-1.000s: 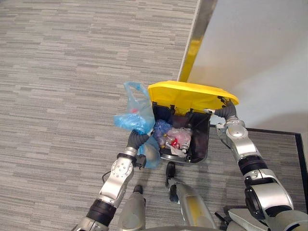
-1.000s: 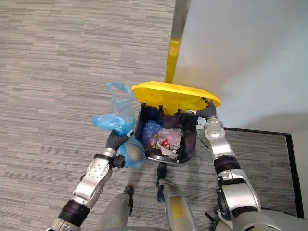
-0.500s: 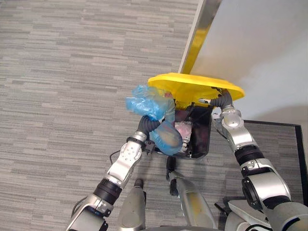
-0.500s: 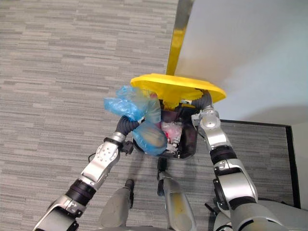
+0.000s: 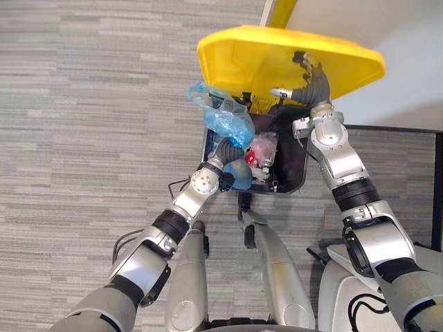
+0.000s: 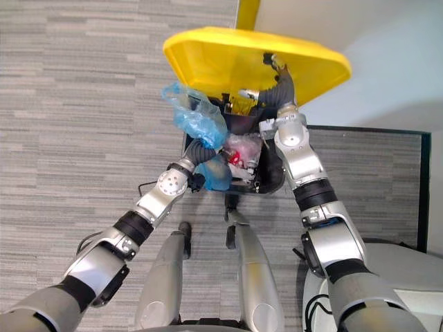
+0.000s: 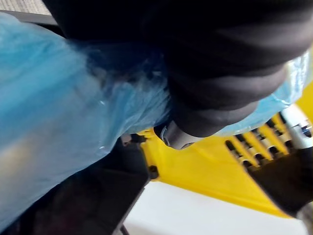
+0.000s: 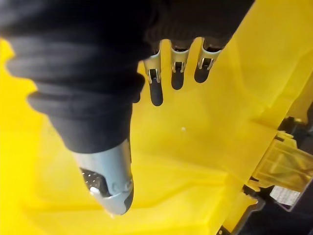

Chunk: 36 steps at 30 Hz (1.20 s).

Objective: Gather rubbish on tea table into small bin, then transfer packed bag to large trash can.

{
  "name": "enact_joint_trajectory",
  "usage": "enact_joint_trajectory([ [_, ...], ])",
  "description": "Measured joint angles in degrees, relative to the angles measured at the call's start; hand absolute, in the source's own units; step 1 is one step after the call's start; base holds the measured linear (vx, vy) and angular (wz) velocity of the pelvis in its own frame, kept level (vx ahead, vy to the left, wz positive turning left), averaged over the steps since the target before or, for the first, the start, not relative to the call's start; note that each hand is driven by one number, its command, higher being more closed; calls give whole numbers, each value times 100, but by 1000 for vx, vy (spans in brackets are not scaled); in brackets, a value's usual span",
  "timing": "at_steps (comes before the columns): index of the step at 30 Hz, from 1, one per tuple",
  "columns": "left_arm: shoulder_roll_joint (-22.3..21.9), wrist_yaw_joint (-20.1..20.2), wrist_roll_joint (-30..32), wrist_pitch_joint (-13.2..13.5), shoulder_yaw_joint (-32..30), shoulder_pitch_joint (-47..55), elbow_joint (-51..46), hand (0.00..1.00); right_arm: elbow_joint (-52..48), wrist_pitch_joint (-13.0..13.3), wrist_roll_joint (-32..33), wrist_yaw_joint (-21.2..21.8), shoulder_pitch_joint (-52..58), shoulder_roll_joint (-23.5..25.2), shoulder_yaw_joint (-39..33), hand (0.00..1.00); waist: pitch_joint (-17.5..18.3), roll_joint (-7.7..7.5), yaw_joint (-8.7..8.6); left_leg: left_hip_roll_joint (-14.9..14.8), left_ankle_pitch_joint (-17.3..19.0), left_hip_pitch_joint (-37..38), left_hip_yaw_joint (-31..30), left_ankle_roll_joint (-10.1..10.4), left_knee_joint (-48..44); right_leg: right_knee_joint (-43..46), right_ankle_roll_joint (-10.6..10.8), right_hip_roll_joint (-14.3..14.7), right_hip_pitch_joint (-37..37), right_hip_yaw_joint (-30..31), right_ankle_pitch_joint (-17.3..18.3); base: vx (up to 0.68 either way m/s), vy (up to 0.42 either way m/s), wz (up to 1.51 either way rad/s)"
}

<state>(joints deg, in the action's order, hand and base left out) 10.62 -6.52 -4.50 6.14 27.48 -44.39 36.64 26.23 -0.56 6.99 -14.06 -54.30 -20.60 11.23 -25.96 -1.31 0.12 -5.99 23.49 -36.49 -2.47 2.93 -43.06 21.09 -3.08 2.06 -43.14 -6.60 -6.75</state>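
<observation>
The right hand (image 5: 305,72), flat with straight fingers, props up the yellow lid (image 5: 235,52). The left hand (image 5: 227,152) is swathed in the blue bag (image 5: 223,121) at the mouth of the large trash can (image 5: 302,173); I cannot tell its grip. This looks like the final step, and the next move is to release the bag inside. There are several bags, 1 can and 1 lid.

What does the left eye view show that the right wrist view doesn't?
The left eye view adds the blue bag at the left robot hand, rubbish inside the black bin, and grey carpet. The right wrist view adds a close look at straight fingers pressed against the yellow lid. Both show the right robot hand propping that lid open, plus some of the bin.
</observation>
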Motion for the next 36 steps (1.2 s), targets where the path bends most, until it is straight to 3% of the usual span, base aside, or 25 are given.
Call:
enact_joint_trajectory([
  [4,-25,-14,316,-162,-254,-50,374,100,-492,2,141,-88,-264,108,191,0,-90,10,-97,-106,47,-452,181,11,-282,202,-2,0,-443,37,-2,-25,24,-10],
  [13,-67,-140,932,-349,-728,-263,577,100,-979,58,154,-106,-542,195,433,0,-139,9,-106,-126,55,-956,262,14,-462,389,-24,-24,-1013,62,-11,-1,5,-1],
  [14,-97,-156,948,-350,-807,-279,577,0,-979,82,153,-106,-589,191,523,0,-139,9,-112,-145,57,-998,285,14,-497,399,-24,-23,-1043,58,-11,0,0,0],
  [24,-265,-556,1049,-539,-1335,-230,576,0,-977,185,144,-102,-663,228,717,0,-137,10,-89,-134,59,-1046,307,13,-512,479,-55,-53,-1125,53,3,0,0,0],
  [36,-238,-582,952,-494,-1180,-157,427,0,-956,186,138,-82,-579,229,693,0,-128,20,-78,-114,55,-774,337,8,-489,495,-55,-148,-837,33,4,-25,3,3],
])
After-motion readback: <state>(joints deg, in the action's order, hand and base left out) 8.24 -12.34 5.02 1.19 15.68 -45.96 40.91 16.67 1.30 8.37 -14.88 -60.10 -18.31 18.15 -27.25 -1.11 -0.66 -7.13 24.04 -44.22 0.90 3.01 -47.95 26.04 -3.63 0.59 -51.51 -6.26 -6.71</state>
